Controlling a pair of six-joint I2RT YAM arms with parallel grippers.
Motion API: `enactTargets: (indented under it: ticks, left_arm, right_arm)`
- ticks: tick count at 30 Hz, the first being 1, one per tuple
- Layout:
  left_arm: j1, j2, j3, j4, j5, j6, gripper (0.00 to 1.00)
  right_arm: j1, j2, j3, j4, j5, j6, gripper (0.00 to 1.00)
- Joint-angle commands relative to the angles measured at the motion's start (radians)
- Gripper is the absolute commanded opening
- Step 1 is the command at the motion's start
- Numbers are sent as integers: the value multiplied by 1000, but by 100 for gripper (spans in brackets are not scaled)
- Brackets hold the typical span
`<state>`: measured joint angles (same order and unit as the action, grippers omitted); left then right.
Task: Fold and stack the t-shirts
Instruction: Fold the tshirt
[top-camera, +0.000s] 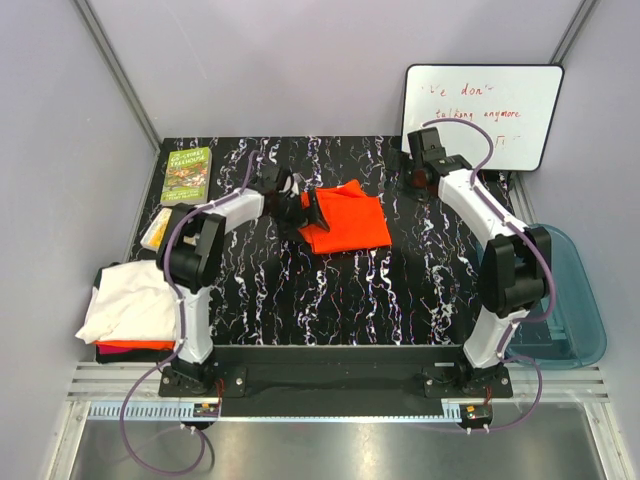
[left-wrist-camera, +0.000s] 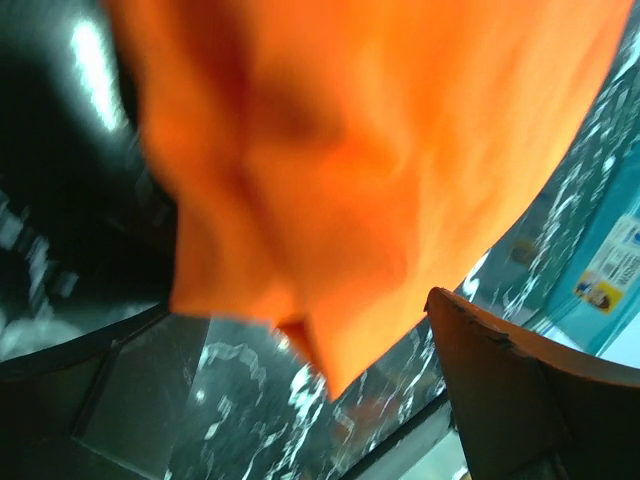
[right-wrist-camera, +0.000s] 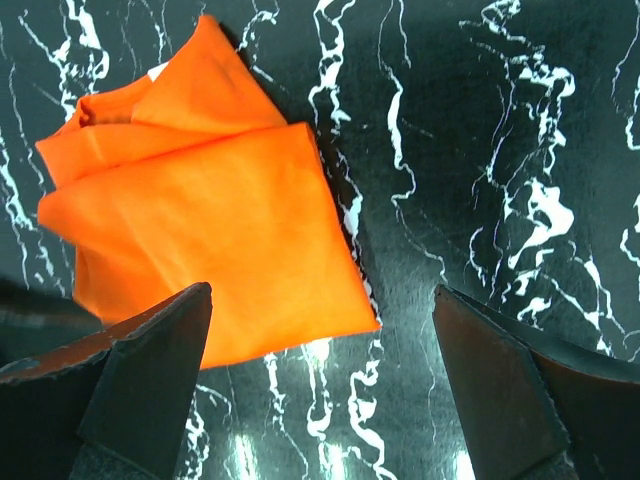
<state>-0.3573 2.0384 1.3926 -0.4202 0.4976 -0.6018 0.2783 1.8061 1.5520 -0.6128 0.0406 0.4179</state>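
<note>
Orange t-shirt (top-camera: 345, 222) (folded) | between spread left jaws | right jaws spread, distant

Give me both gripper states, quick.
Left gripper: looks open, with the orange t-shirt lying close in front of it, not clamped.
Right gripper: open, holding nothing.

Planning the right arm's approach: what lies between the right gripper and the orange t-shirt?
Only bare black marbled tabletop separates the right gripper from the orange t-shirt, shown in the top external view.
</note>
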Motion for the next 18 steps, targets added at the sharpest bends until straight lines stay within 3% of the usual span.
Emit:
enactTargets:
  ticks: [1, 4, 5, 6, 9, 10, 13, 18]
  left_arm:
    - [-16, 112, 100, 38, -68, -30, 99]
    - [-16, 186, 201, 23, -80, -50, 98]
    - [-16, 228, 257, 17, -73, -52, 93]
    - [-14, 249, 288, 9, -61, -55, 67]
    - [-12, 308, 377, -44, -39, -58, 8]
    - [-12, 309, 384, -69, -47, -56, 0]
    - [-9, 264, 324, -89, -79, -32, 0]
    - [0, 86, 68, -85, -113, 0, 0]
  right_arm:
    - [-5, -77, -24, -10, -31, 16, 100]
    - [-5, -102, -44, -18, -36, 13, 100]
    - [-4, -105, -49, -21, -38, 12, 100]
    - [-5, -108, -58, -22, -39, 9, 100]
    - [-7, -116, -69, -36, -39, -1, 100]
    - [-5, -120, -73, -41, -38, -4, 100]
    - [-7, -131, -87, -44, -38, -11, 100]
    - [-5, -133, -101, -51, -93, -24, 100]
